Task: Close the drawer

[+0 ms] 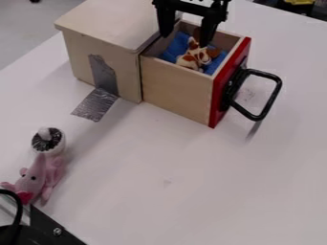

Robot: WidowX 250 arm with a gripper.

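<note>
Black hardware (54, 230) sits lower left. Tape (96, 104) at upper left likely anchors the cabinet (108, 23) against pushing; at top, parted, empty jaws hang over the open drawer (176, 91).

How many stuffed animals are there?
2: a white, brown-spotted animal in the red-fronted wooden drawer, and a pink plush animal on the white table. More may hide in the drawer.

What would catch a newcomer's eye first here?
Probably the bright red front of the open drawer, with its big black handle. Inside, a brown-and-white toy animal lies on blue cloth, under the robot's black gripper. A pink plush toy lies at lower left.
</note>
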